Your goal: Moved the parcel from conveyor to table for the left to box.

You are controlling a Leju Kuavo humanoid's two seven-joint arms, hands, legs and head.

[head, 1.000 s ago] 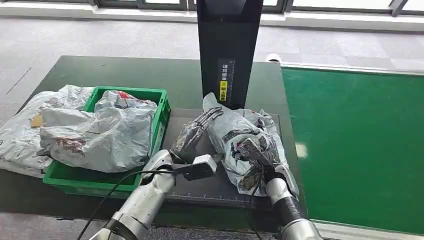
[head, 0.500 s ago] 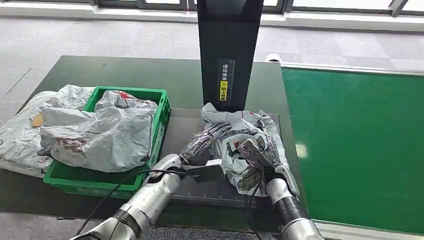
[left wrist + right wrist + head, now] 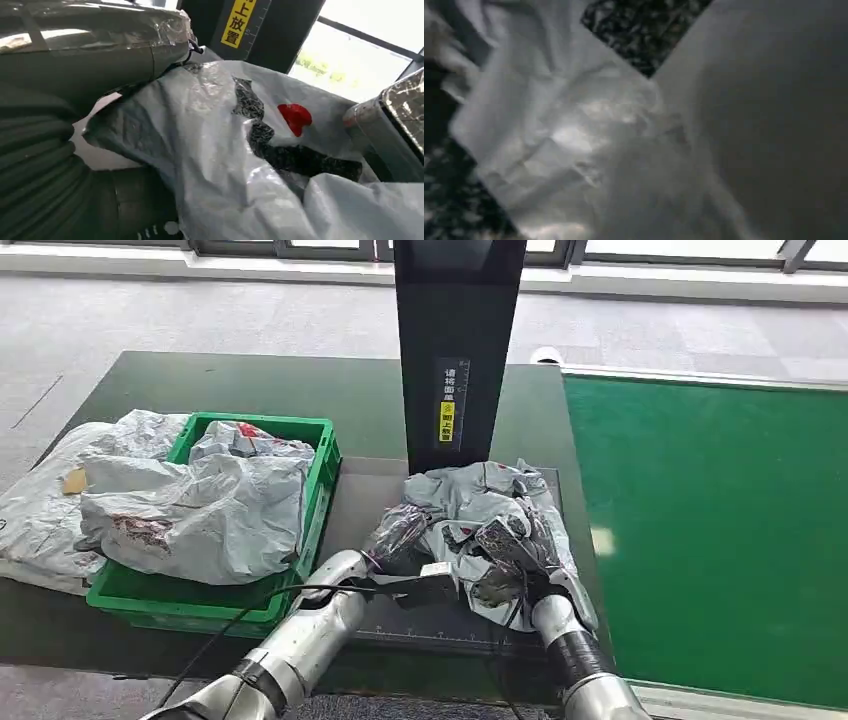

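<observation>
The crumpled grey plastic mailer parcel [image 3: 480, 530], soft, light and slippery, is seen just before the black upright post [image 3: 458, 340]. It is gripped by left hand [image 3: 398, 535] and right hand [image 3: 515, 555]; bunched folds are judged the best hold.

A black upright post [image 3: 458, 340] bearing a yellow label [image 3: 447, 423] is seen at top centre; grey carpeted floor [image 3: 200, 315] lies behind.
</observation>
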